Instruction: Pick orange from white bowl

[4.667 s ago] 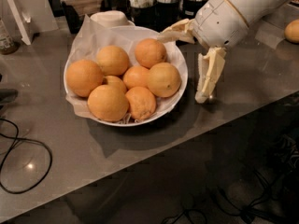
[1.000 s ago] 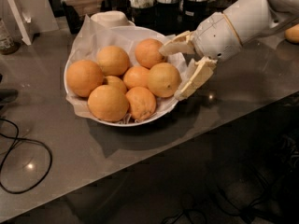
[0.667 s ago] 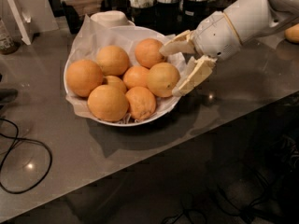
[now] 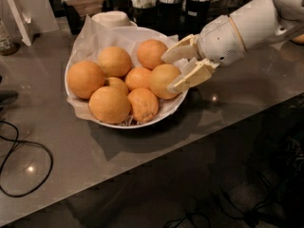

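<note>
At the right rim of the white bowl: gripper spread wide, one finger on either side of the orange. Orange sits inside the bowl, among other oranges. Not gripped, not lifted. Left: close, raise clear.

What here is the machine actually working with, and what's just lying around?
Part of the job:
- the orange at the bowl's right side
- the white bowl
- the gripper, fingers open either side of that orange

Just lying about:
- the other oranges
- small white dish behind the bowl
- dark cups
- black cable
</note>
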Available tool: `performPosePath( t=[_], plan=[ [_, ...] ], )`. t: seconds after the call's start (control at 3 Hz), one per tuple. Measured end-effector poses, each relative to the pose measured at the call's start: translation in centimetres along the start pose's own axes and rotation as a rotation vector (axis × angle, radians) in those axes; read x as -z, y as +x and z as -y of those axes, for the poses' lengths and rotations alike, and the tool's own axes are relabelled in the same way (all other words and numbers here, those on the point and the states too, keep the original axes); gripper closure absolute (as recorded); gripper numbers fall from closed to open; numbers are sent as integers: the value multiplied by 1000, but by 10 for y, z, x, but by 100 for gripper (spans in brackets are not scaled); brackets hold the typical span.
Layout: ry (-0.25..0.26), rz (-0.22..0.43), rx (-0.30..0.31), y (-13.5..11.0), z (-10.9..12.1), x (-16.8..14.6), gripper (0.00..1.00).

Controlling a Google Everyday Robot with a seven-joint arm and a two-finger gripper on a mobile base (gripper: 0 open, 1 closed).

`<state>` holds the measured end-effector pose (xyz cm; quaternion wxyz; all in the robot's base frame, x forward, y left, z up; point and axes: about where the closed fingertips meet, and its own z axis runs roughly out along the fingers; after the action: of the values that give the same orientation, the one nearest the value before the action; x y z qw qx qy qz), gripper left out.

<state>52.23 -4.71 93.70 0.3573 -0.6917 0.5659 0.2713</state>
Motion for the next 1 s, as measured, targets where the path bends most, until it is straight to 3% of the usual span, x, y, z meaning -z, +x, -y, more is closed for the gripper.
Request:
performPosePath(
  t=[0.33,1.0],
  plan=[
    [44,16,-31,2,-3,-5,32],
    [131,-2,-94,17,6,-11,32]
  ],
)
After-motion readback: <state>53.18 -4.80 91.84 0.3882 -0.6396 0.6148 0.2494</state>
